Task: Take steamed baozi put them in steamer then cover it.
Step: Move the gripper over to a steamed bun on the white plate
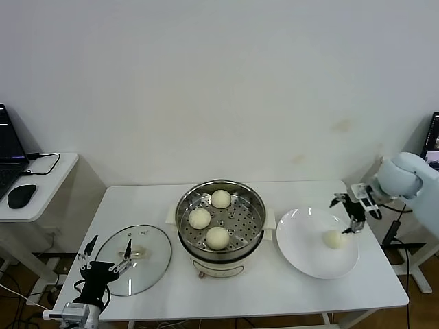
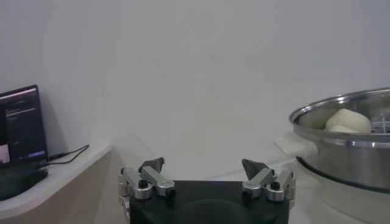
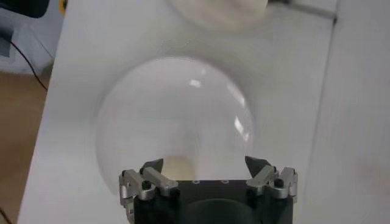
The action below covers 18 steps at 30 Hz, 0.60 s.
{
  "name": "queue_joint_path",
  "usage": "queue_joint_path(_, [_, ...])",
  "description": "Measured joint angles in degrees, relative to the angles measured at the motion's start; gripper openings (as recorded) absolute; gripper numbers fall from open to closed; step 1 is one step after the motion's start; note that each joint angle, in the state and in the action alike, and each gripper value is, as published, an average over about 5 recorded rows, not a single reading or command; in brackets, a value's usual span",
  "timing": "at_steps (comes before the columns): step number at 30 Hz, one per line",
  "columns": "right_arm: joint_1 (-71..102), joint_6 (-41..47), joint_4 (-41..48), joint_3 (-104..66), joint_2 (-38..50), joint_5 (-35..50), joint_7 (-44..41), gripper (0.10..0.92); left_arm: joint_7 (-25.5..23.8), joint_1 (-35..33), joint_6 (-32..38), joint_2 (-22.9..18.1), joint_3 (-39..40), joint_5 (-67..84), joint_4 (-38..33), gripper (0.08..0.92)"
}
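The steel steamer [image 1: 221, 218] stands mid-table on its cream pot and holds three baozi [image 1: 220, 199], [image 1: 199, 218], [image 1: 217, 237]. One more baozi [image 1: 334, 238] lies on the white plate [image 1: 309, 250] to the steamer's right. My right gripper [image 1: 346, 214] hangs open just above and beyond that bun, with nothing between its fingers. In the right wrist view the open gripper [image 3: 204, 163] is over the plate [image 3: 177, 103], and the bun [image 3: 177, 167] shows near one fingertip. My left gripper [image 1: 108, 250] is open and idle at the front left, over the glass lid [image 1: 144, 264].
A side table at the left carries a laptop [image 2: 21, 128] and a mouse [image 1: 20, 195]. In the left wrist view the steamer rim [image 2: 341, 112] rises to one side with a bun [image 2: 347, 120] inside. Bare tabletop lies in front of the plate and steamer.
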State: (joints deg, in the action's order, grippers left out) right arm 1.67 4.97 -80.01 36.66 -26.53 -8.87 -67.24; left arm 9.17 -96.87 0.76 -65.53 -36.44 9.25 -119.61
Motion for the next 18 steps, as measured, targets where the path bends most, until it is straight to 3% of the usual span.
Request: queue_joint_path(18, [10.7, -1.1, 10.8, -9.2, -6.7, -7.8, 2.7, 0.823, -0.1, -0.2, -0.1, -0.1, -0.2, -0.1, 0.0, 0.823])
